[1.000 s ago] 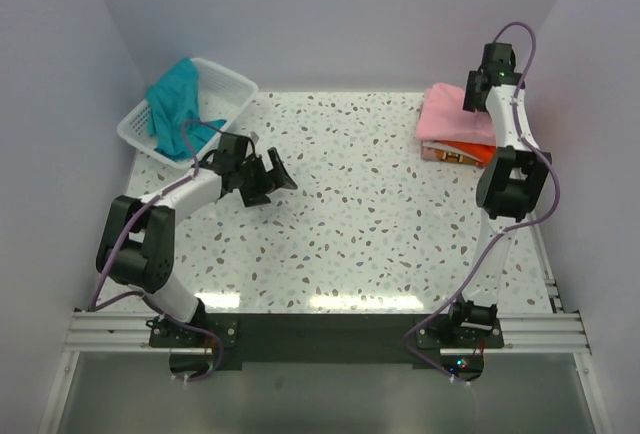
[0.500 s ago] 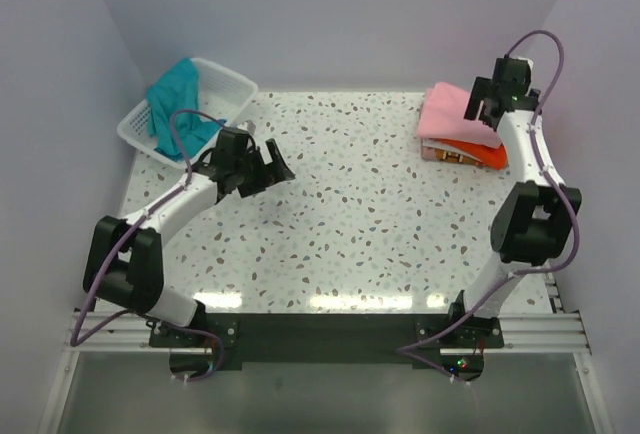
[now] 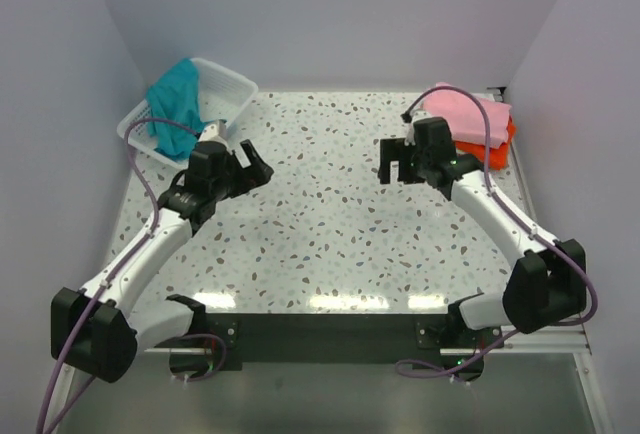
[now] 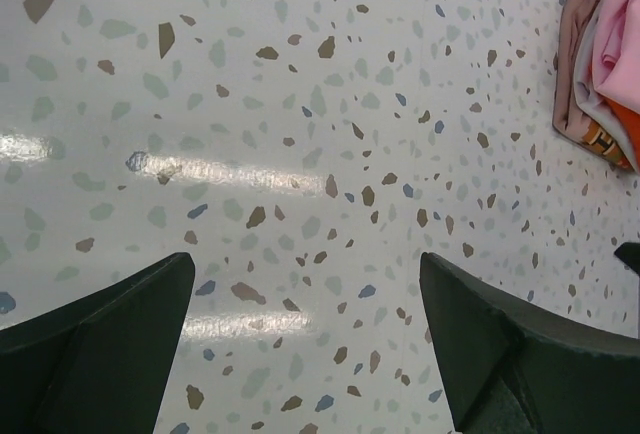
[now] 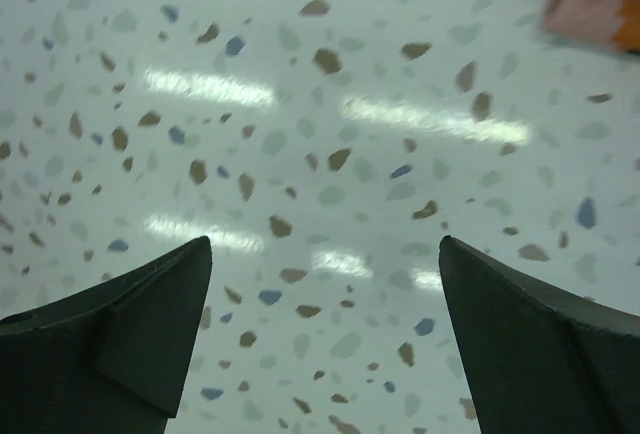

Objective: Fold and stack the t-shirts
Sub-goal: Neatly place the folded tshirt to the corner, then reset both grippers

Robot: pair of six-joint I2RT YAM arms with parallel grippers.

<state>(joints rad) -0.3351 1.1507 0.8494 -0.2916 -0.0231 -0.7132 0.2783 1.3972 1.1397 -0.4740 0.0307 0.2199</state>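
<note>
Speckled tabletop (image 3: pixel 330 244) stretches beneath both arms, with the left gripper (image 3: pixel 250 164) and the right gripper (image 3: pixel 397 166) hovering above it, each with jaws spread wide and holding nothing. Farther back, at the far right corner, the pink t-shirt (image 3: pixel 462 112) lies folded on the orange t-shirt (image 3: pixel 497 147). At far left the teal t-shirt (image 3: pixel 175 99) lies crumpled in the white basket (image 3: pixel 236 86), draped over its rim.

orange t-shirt (image 3: pixel 496 148) mostly hidden under pink t-shirt (image 3: pixel 462 109).
</note>
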